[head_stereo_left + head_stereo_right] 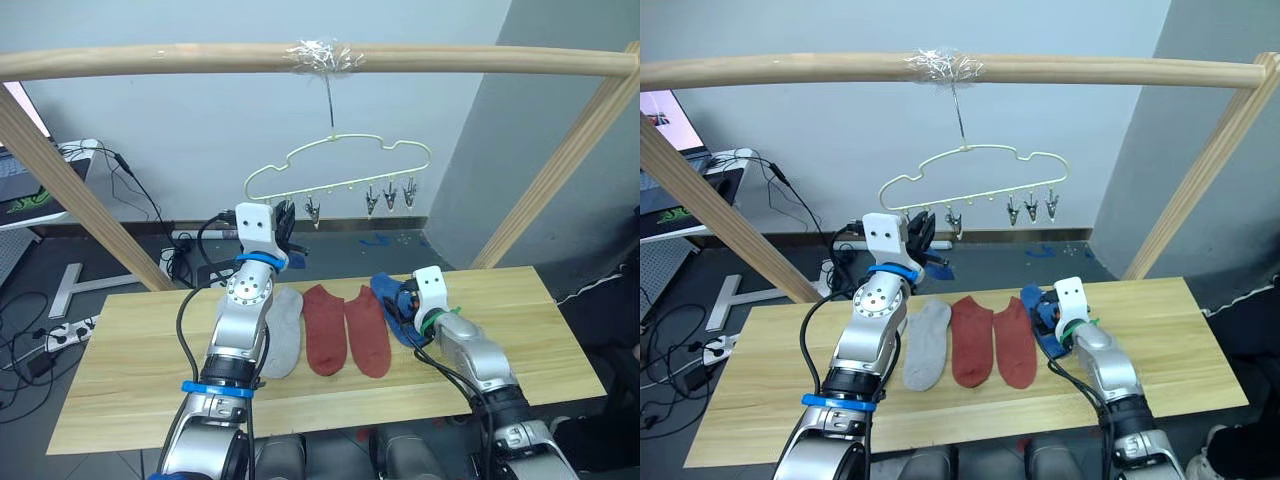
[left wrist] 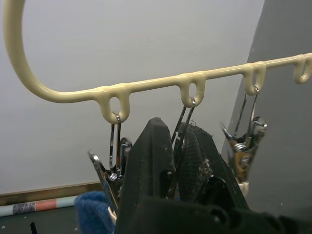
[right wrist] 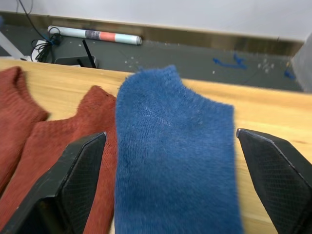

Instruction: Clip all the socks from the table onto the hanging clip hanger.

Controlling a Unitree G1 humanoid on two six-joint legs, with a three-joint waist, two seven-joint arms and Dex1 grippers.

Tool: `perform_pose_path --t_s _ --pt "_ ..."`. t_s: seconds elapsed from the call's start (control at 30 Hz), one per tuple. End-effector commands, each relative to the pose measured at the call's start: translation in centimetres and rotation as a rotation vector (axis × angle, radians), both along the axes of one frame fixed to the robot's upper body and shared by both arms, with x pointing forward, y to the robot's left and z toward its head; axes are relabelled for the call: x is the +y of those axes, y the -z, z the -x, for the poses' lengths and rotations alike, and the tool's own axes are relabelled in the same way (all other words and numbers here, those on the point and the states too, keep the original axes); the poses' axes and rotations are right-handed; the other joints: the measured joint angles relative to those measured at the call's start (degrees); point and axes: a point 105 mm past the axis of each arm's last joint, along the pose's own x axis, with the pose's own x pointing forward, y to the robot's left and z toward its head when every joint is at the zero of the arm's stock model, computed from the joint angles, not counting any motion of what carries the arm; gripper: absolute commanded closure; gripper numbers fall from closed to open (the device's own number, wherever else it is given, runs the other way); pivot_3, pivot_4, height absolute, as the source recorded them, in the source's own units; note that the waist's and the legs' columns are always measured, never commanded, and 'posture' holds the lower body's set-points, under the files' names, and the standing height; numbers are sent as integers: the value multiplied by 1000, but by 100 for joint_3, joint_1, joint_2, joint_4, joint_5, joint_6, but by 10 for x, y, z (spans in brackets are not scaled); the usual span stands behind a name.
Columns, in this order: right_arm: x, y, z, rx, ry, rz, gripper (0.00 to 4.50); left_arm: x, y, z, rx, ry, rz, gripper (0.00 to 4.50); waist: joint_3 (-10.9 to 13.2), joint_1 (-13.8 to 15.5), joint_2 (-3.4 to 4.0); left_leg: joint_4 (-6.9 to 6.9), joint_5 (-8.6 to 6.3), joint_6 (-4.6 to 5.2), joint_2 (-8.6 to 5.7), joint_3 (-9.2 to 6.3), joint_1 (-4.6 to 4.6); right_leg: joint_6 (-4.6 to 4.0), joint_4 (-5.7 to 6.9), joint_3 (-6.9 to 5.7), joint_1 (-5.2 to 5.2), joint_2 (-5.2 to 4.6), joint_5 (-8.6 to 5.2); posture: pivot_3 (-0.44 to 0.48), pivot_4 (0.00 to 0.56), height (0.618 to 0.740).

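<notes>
The pale yellow-green clip hanger (image 1: 340, 160) hangs from a wooden rail. My left gripper (image 1: 284, 222) is raised to its left end, fingers (image 2: 152, 161) shut on a metal clip (image 2: 181, 127). A bit of blue sock (image 2: 92, 209) hangs just below the neighbouring clip (image 2: 115, 163); what holds it is hidden. On the table (image 1: 130, 360) lie a grey sock (image 1: 283, 335), two rust red socks (image 1: 323, 328) (image 1: 368, 330) and a blue sock (image 3: 170, 146). My right gripper (image 3: 170, 185) is low over that blue sock, open, one finger on each side.
The round wooden rail (image 1: 150, 62) and its slanted posts (image 1: 70, 190) (image 1: 560, 170) frame the table. Cables and a power strip (image 1: 65, 330) lie on the floor at the left. A paper roll (image 3: 95, 34) lies on the floor beyond the table.
</notes>
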Motion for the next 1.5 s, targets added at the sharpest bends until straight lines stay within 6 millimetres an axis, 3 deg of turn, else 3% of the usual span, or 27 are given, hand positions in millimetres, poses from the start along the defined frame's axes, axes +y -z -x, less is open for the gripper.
perform_pose_path --t_s 0.03,0.07,0.17,0.4,0.53,0.57,0.77,0.97,1.1,1.3,1.43,1.5 --pt "-9 5 -7 0 37 -3 0 1 -4 3 -12 -4 11 4305 1 15 1 0 0 0 0 0 -1 -1 0 0 0 0 0 155 177 740" --pt "-11 10 -7 13 43 1 0 1 -4 4 -11 -6 13 4305 1 17 2 0 0 0 0 0 0 -1 0 0 0 0 0 155 177 740" --pt "-11 24 -4 48 21 23 568 1 -4 4 -8 -9 13 4305 2 12 3 0 0 0 0 0 3 0 2 0 0 1 0 155 177 740" --pt "-7 47 19 93 -57 88 3001 4 -2 5 2 -23 21 4305 2 11 3 -2 0 0 1 0 26 25 2 1 21 2 -15 168 183 740" --pt "-18 54 34 105 -69 131 4427 4 -2 5 5 -22 17 4305 0 20 4 -1 0 0 1 0 32 25 2 2 28 2 -15 163 179 740" --pt "-20 54 37 103 -71 137 4468 4 -2 4 6 -21 17 4305 0 20 4 -1 0 0 1 0 32 25 2 2 28 2 -15 163 179 740" --pt "-47 48 72 120 -81 154 4468 -1 -1 3 13 -3 24 4305 -2 61 4 -2 0 0 0 0 30 26 -3 4 30 1 -16 145 174 740" --pt "-41 28 84 94 -138 110 4468 -3 0 1 16 5 27 4305 -1 54 4 0 0 0 1 3 32 27 -4 7 28 3 -16 125 170 740" --pt "-46 20 81 79 -108 126 3462 -5 0 0 17 10 31 4305 1 29 5 0 0 0 1 3 29 27 -4 7 26 4 -16 127 172 740" --pt "-48 10 79 59 -87 134 1458 -5 0 1 18 9 35 4305 4 28 4 -4 -1 0 1 2 21 27 -10 6 20 3 -17 135 176 740" --pt "-38 1 79 38 -109 131 67 -2 1 2 19 1 35 4305 16 28 4 -3 -1 0 1 2 21 27 -9 6 20 3 -17 142 180 740" --pt "-30 0 79 41 -108 91 23 -1 1 3 20 -2 35 4305 21 27 2 -3 -1 0 1 2 22 27 -8 6 20 3 -17 144 182 740"
